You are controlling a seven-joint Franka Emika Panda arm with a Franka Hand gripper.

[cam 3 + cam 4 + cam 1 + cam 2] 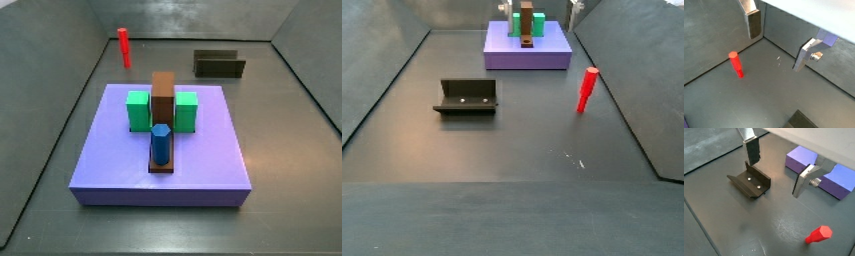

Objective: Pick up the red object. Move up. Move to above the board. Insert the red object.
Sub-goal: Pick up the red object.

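Observation:
The red object is a thin red peg standing upright on the dark floor, apart from everything. It also shows in a wrist view and in both side views. The board is a lavender slab with a brown bar, green blocks and a blue peg; it also shows in a side view. My gripper is open and empty, hanging above the floor, clearly away from the red peg and beside a board corner.
The fixture stands on the floor near one finger, and shows in both side views. Grey walls enclose the floor on all sides.

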